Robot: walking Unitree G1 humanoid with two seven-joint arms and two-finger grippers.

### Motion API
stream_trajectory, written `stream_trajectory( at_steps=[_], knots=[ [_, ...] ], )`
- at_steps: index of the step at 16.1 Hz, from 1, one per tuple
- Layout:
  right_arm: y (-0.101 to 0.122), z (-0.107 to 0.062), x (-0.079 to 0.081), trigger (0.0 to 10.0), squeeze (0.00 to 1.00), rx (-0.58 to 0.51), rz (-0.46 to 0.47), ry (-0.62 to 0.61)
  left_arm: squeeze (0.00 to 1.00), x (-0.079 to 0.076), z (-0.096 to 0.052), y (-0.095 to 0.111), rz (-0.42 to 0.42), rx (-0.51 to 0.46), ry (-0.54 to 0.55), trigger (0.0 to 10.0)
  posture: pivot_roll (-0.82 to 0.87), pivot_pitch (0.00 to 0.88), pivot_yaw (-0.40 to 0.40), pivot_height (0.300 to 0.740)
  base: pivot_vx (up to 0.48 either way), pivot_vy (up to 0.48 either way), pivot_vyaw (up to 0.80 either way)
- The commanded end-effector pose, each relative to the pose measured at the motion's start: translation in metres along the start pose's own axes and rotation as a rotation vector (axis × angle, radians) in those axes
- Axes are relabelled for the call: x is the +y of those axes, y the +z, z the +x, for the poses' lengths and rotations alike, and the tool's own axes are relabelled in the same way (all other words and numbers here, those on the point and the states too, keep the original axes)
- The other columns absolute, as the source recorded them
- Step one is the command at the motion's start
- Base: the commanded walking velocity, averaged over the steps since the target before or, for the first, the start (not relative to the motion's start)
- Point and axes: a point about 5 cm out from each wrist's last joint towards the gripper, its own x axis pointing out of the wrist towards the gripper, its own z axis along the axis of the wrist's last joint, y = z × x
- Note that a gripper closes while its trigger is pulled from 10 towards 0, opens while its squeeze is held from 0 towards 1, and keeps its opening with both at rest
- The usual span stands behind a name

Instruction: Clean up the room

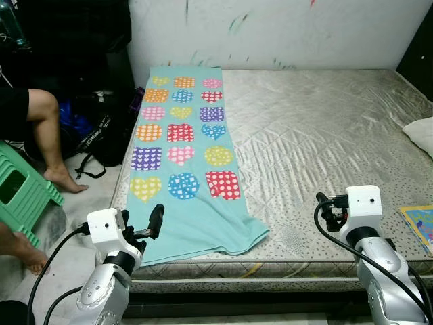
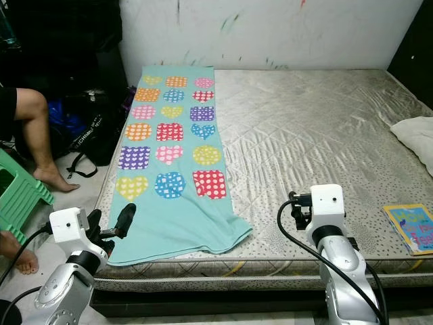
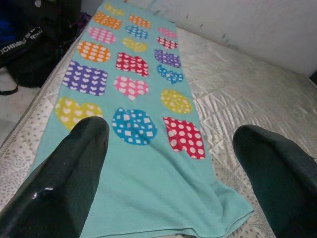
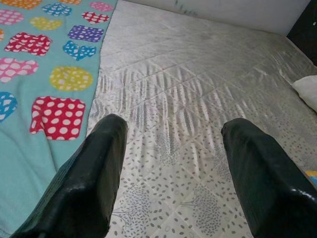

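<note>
The turquoise cotton towel printed with dotted hearts and squares point(image 1: 183, 156) lies flat along the left side of the grey quilted mattress point(image 1: 318, 135), its near corner rumpled at the bed's edge, probably the next thing to tidy. The left gripper point(image 3: 168, 163) hovers just short of that near edge, fingers spread and empty, as if lining up a grasp. The right gripper point(image 4: 173, 168) hangs over bare mattress, likewise spread. A white pillow point(image 1: 421, 134) and a colourful book point(image 2: 411, 227) are cut off at the right.

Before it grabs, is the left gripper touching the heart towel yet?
Apart. The left wrist view shows the left gripper open, above the towel.
</note>
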Motion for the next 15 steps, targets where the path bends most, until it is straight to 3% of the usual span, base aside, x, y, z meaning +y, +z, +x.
stream_trajectory(
  at_steps=[1,8,15],
  knots=[
    [0.0007,-0.0005,-0.0025,10.0,0.00,0.004,-0.005,-0.003,0.00,0.0006,0.0000,0.0023,0.003,-0.001,0.007,10.0,-0.09,0.000,0.003,0.740,0.000,0.000,0.00],
    [0.0004,-0.0010,-0.0031,10.0,0.00,0.007,-0.011,-0.001,0.00,-0.0013,-0.0001,0.0044,0.011,-0.019,-0.013,10.0,-0.09,0.000,0.003,0.740,-0.039,0.000,0.00],
    [-0.0003,-0.0003,-0.0034,10.0,0.00,0.009,-0.014,0.002,0.00,-0.0014,0.0003,0.0037,0.010,-0.019,-0.016,10.0,-0.09,0.000,0.000,0.740,0.000,-0.243,0.00]
  ],
)
